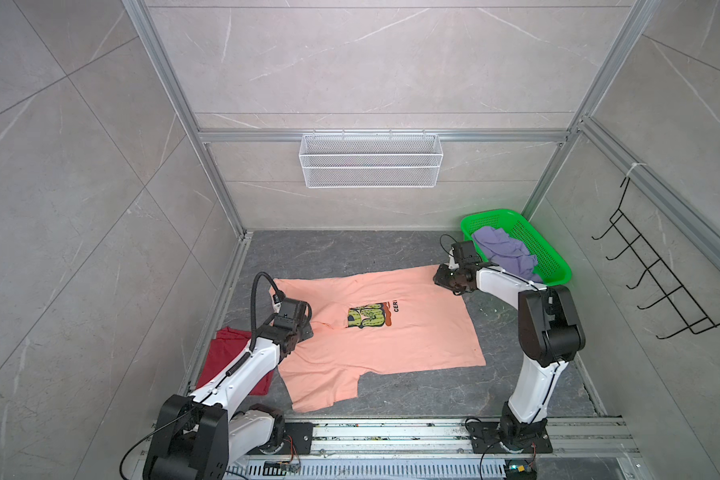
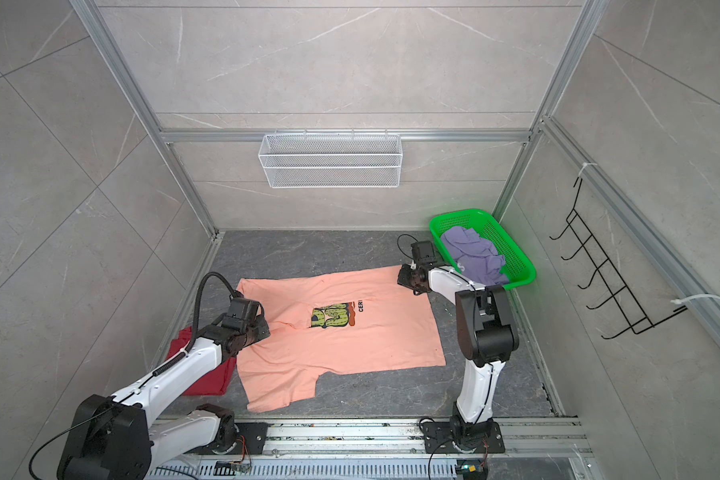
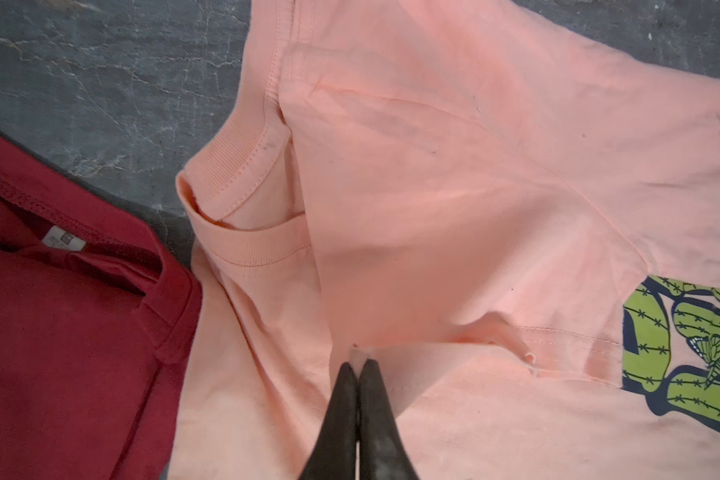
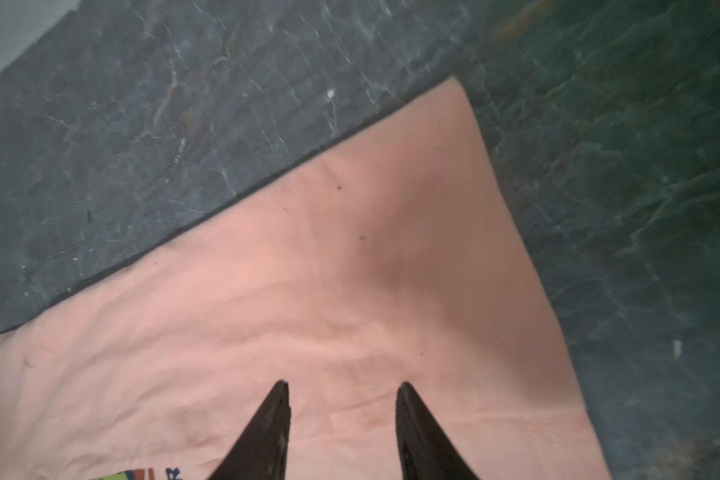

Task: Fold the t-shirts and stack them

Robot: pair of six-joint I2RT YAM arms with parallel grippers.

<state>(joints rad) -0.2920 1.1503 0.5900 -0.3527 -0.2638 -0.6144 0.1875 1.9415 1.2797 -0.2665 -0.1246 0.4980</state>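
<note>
The peach-orange printed cloth t-shirt is lying spread on the dark counter. The left hand is clenching a fold; the right hand is hanging released, so one-sided pulling is risking bunching.

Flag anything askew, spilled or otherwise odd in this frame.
The peach t-shirt lies skewed on the table, and a flap folded across it hides part of its chest print. The lavender t-shirt sits crumpled in the green basket. Nothing looks spilled or damaged.
</note>
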